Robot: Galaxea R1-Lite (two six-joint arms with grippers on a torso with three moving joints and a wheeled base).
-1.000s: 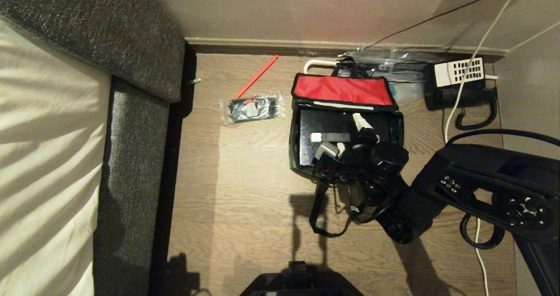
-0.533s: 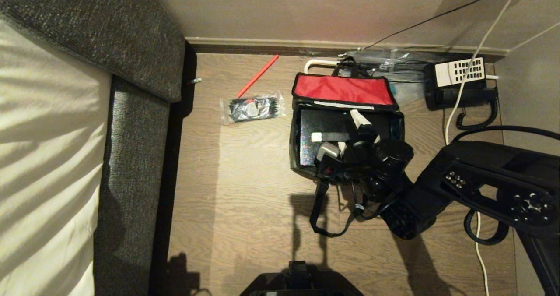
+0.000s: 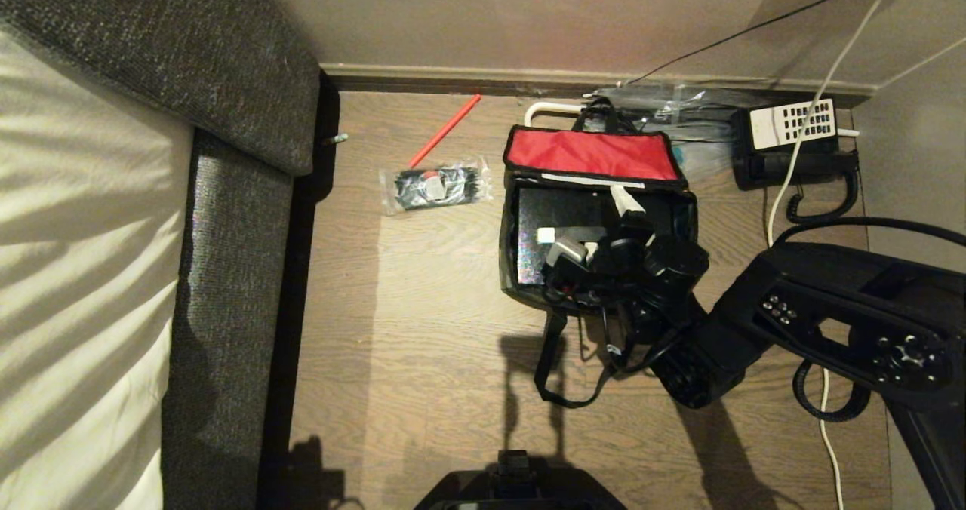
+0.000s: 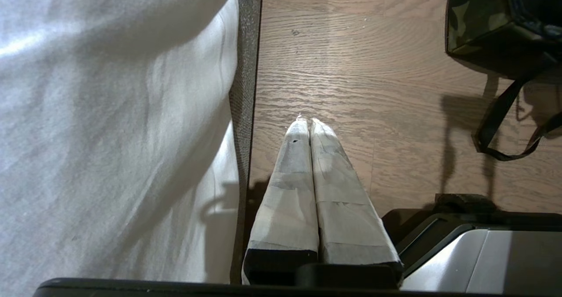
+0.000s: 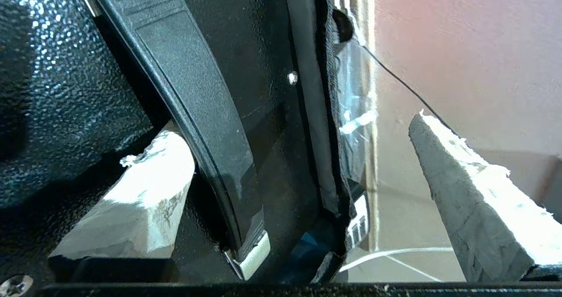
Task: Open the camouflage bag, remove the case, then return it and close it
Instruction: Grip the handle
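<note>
The camouflage bag [image 3: 515, 280] lies open on the wood floor, its red-lined lid [image 3: 592, 155] folded back toward the wall. The black speckled case [image 3: 555, 212] lies flat inside it. My right gripper [image 3: 596, 227] reaches into the bag, open wide over the case. In the right wrist view the right gripper [image 5: 294, 123] straddles the case's black strap handle [image 5: 197, 112]. One finger [image 5: 145, 191] is tucked beside and behind the strap, the other [image 5: 474, 191] stands apart in the air. My left gripper [image 4: 307, 122] is parked, shut and empty, low beside the bed, with the bag's corner [image 4: 483, 24] far off.
A grey-edged bed [image 3: 226, 208] fills the left. A clear packet of black items [image 3: 436, 187] and a red stick [image 3: 445, 129] lie left of the bag. A black telephone with white keypad [image 3: 792, 136] and a white cable [image 3: 781, 193] lie at the right. The bag's loose strap [image 3: 558, 367] trails forward.
My right gripper has edged slightly further into the bag over the case's handle, still open. The bag, the case and the left arm have not moved.
</note>
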